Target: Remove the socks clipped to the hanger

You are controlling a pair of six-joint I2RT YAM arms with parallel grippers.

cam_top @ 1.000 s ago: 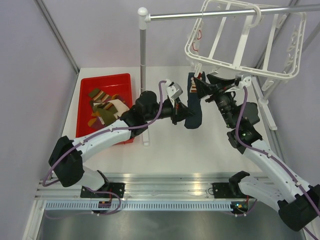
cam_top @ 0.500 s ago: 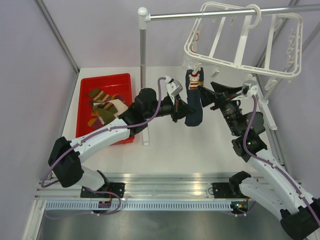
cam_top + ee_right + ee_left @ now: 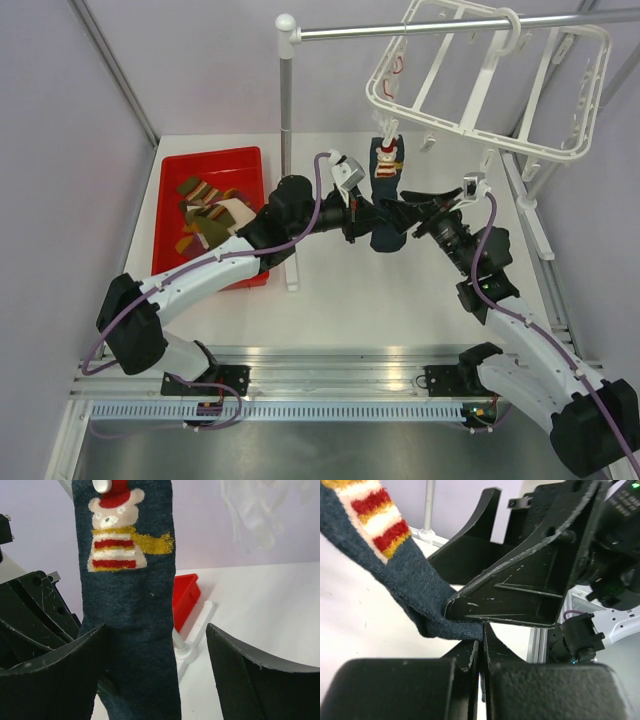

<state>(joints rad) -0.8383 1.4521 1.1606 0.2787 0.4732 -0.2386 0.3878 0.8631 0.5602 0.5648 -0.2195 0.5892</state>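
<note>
1. In the top external view, the white hanger (image 3: 470, 124) hung tilted by its hook from a metal pole (image 3: 400, 32) over the far right of the desk (image 3: 400, 290). One dark navy sock (image 3: 388, 190) dangled from a clip on the hanger's near left corner, and its lower end reached down between the two arms. The left jaws met the sock low on its left side, and the right jaws reached over it from the right. A red bin (image 3: 210, 153) on the left of the desk held several striped socks (image 3: 205, 215).

2. In the left wrist view, the fingers (image 3: 455, 680) of the left jaws were pressed together, with a fold of the navy sock (image 3: 405, 580) pinched at their tips. A black finger of the right jaws (image 3: 520, 595) lay against the same fold from above.

3. In the right wrist view, the right jaws were spread wide, holding nothing, with one finger (image 3: 55, 665) on each side of the frame. The sock (image 3: 130, 630), with its bear motif, hung straight from a white clip (image 3: 102, 485), and it overlapped the left-hand finger. The red bin (image 3: 185, 600) showed behind it.
</note>
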